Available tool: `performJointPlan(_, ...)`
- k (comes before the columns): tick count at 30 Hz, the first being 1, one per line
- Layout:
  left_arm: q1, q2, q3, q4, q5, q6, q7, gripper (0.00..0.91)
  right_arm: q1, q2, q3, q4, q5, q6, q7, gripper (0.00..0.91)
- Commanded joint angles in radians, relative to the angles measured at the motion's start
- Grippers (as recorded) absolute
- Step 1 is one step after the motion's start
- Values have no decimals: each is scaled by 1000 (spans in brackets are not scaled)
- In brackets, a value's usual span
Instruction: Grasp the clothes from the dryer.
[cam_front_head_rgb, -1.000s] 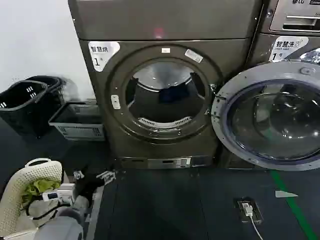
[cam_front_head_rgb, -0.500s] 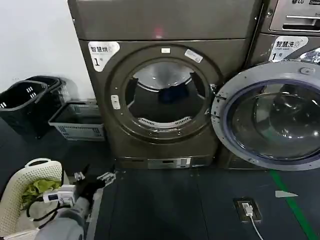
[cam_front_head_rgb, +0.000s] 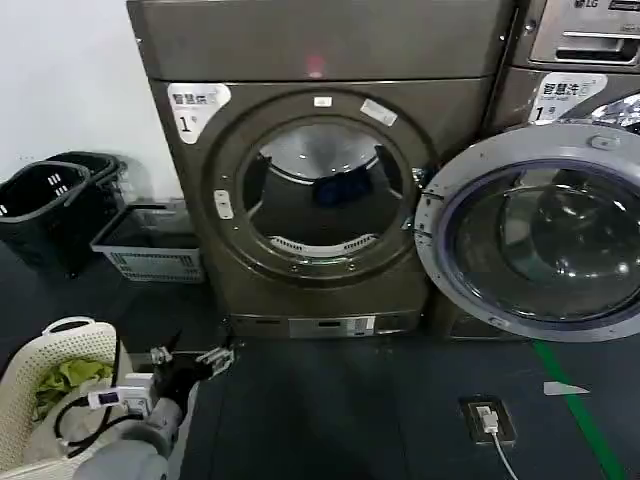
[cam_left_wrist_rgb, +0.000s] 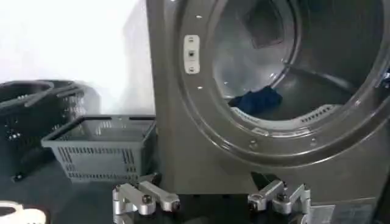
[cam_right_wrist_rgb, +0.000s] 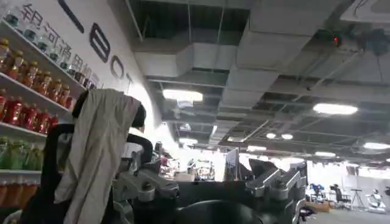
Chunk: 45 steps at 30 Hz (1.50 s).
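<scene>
My left gripper (cam_front_head_rgb: 192, 357) sits in the lower left of the head view, low over the dark floor (cam_front_head_rgb: 330, 410) in front of the dryer (cam_front_head_rgb: 320, 170), its two fingers spread apart with nothing between them; the left wrist view shows the same two fingertips (cam_left_wrist_rgb: 146, 199) wide apart along the frame's bottom edge. The dryer's round opening fills the middle of the head view, and its door (cam_front_head_rgb: 535, 232) hangs swung open at the right. Inside the drum I count one dark blue garment (cam_front_head_rgb: 342, 188), lying at the back near the drum's bottom, well apart from my gripper. At the left of the head view stand two black baskets (cam_front_head_rgb: 55, 205) touching each other and one grey crate (cam_front_head_rgb: 150, 243) just beside the dryer. One white hamper (cam_front_head_rgb: 45, 385) with one green cloth (cam_front_head_rgb: 65, 378) in it sits in the lower left corner. My right gripper (cam_right_wrist_rgb: 213, 189) points up at a ceiling (cam_right_wrist_rgb: 274, 67), its two fingers spread, empty.
</scene>
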Motion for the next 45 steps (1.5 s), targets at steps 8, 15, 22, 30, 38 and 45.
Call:
performJointPlan(8,0,4,-2,-1,8,49,0,907,3,-5,-5,-1,7,0,6,907)
performJointPlan(15,-4,6,0,0,6,49,-1,907,3,-4,-7,-1,8,1,6,907)
performJointPlan(22,-4,6,3,2,9,49,-1,907,3,-3,-9,-3,9,1,7,907)
performJointPlan(30,-5,2,5,6,17,49,8,907,4,4,-12,-1,10,4,7,907)
performJointPlan(38,-5,1,12,9,27,49,16,907,0,5,-2,-12,25,22,18,907)
performJointPlan(45,-5,-3,27,7,45,49,24,907,0,4,8,-15,64,30,81,907)
